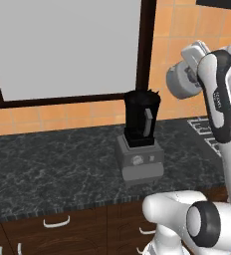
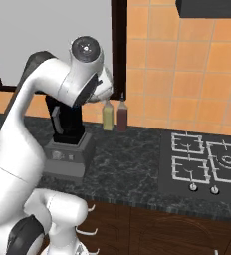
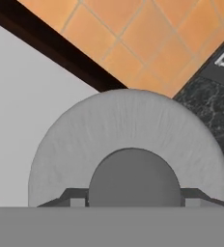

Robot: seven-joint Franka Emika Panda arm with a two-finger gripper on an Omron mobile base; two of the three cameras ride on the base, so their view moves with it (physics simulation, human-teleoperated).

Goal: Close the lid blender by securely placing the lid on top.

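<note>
High above the dark stone counter [image 1: 48,164], up and to the right of the blender [image 1: 140,142] in the left base view, the gripper [image 1: 191,74] is carrying the lid [image 1: 179,82], a round light-grey disc turned on edge so that its flat face is looking sideways rather than down. From the hand view the lid [image 3: 128,140] is spreading across the frame with its raised centre knob sitting between the two dark finger tips [image 3: 75,197], so the jaws are clamping the cap by that knob, which is probably the only part narrow enough for them to grip. The blender is standing upright on the counter nearer the front edge than the back wall, its black jar open at the top and its grey handle facing the robot; in the right base view the arm's white links are covering only the top of the jar [image 2: 67,124], with two bottles [image 2: 115,115] standing just beside it against the orange tiles and the hob [image 2: 207,164] lying well apart to the right. Lid and jar are not touching. Holding the cap off to the side and high is likely keeping it clear of the rim while the arm is lining up. By the look of it, the carry is under way and the placing is not yet done: the wrist would need to roll the disc level, bring it over the jar mouth and lower it squarely, since a tilted approach could catch the rim and leave the lid perched askew.
</note>
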